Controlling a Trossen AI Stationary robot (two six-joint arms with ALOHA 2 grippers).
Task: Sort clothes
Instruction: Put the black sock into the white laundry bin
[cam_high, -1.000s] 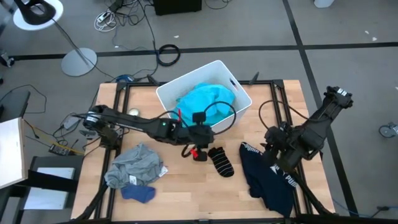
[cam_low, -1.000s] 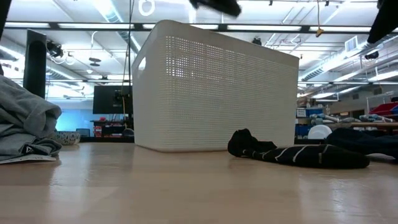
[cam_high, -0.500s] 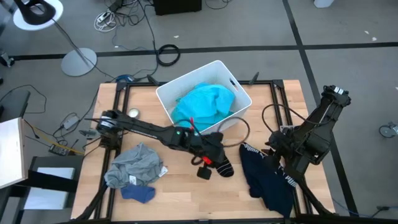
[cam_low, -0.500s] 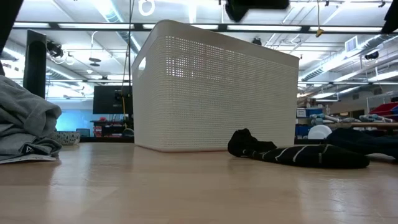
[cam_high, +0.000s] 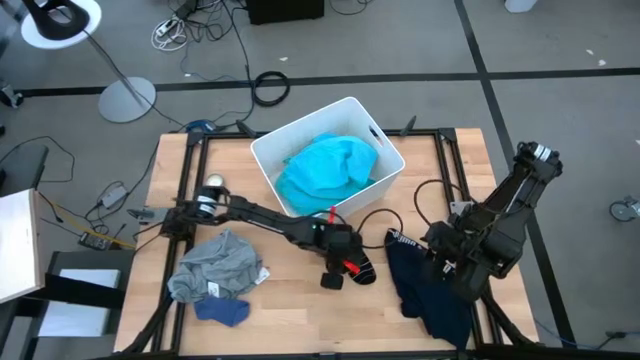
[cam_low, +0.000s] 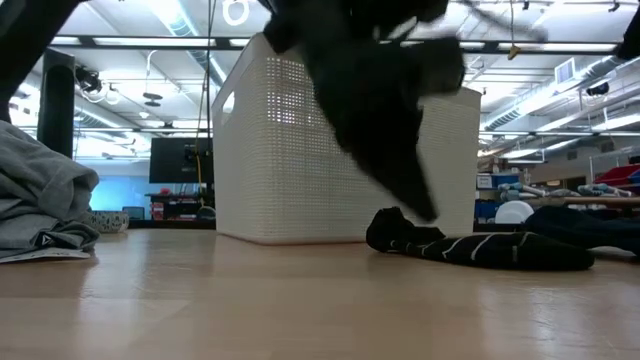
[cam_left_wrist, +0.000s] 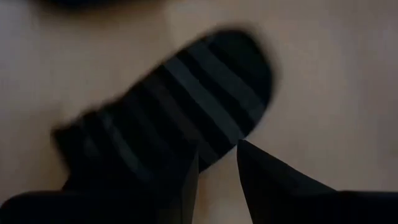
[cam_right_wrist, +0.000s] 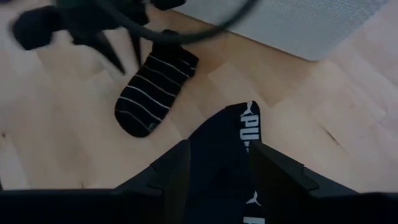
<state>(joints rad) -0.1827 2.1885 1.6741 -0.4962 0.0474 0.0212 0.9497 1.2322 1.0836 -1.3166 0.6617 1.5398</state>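
A black sock with thin pale stripes (cam_high: 358, 266) lies flat on the wooden table in front of the white bin (cam_high: 385, 135). My left gripper (cam_high: 343, 266) is open and hangs close over the sock, its fingers (cam_left_wrist: 261, 174) at the sock's edge (cam_left_wrist: 211, 158). I cannot tell whether it touches the sock. My right gripper (cam_right_wrist: 221, 168) is open over the navy garment with the white-lettered band (cam_right_wrist: 245, 127) at the right. A turquoise garment (cam_high: 325, 165) lies in the bin. A grey garment (cam_high: 215, 265) and a small blue piece (cam_high: 222, 312) lie at the near left.
The bin (cam_low: 340, 140) stands at the table's far middle, right behind the sock (cam_low: 470, 248). Bare wood (cam_high: 300, 310) lies between the grey heap and the navy garment. Black frame rails (cam_high: 190, 170) run along the table's sides. Cables lie on the floor beyond.
My left gripper has gone from beside the bin's near wall toward the table's near right and down, until it hangs low over the striped sock. The sock and the other garments lie as before.
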